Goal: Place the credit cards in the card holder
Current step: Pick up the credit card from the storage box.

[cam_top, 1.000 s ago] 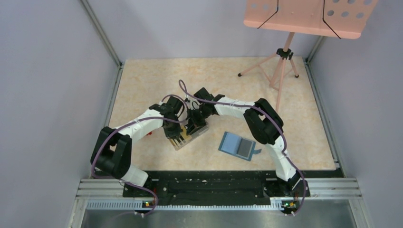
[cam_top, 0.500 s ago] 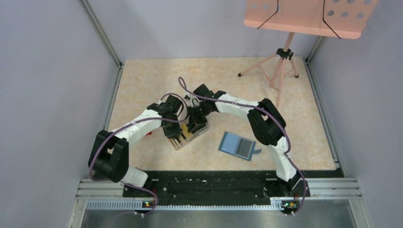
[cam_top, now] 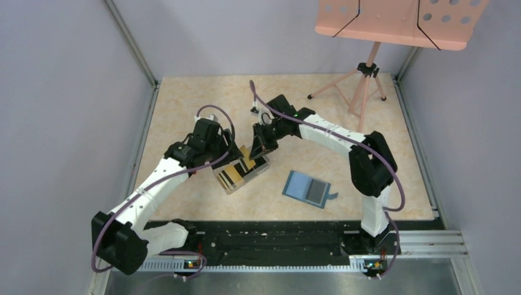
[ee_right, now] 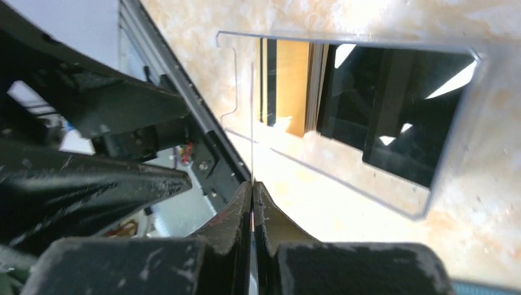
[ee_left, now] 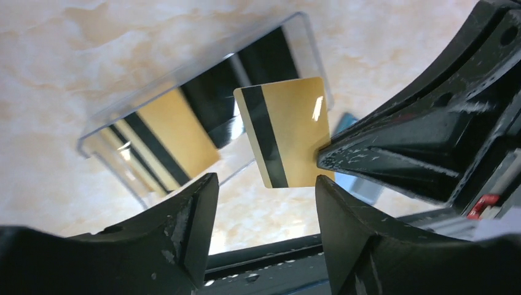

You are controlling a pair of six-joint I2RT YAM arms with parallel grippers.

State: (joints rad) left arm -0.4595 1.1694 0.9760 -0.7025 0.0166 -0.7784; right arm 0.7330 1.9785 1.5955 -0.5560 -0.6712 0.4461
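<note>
Marble-patterned counter (cam_top: 184,104) in a grey-walled cell, with a pink music stand (cam_top: 393,21) at the back: two arms meet over a clear plastic box (cam_top: 241,174) near the counter's middle. Pressed together, the right claw (ee_right: 252,186) pinches a gold credit card (ee_left: 285,132) with a dark stripe by its edge, held above the box. The other credit cards (ee_left: 178,126), gold and black, sit inside the box. Beside it the left claw (ee_left: 265,181) hangs spread and empty. To the box's right, apart from it, the teal card holder (cam_top: 307,188) lies open on the counter.
</note>
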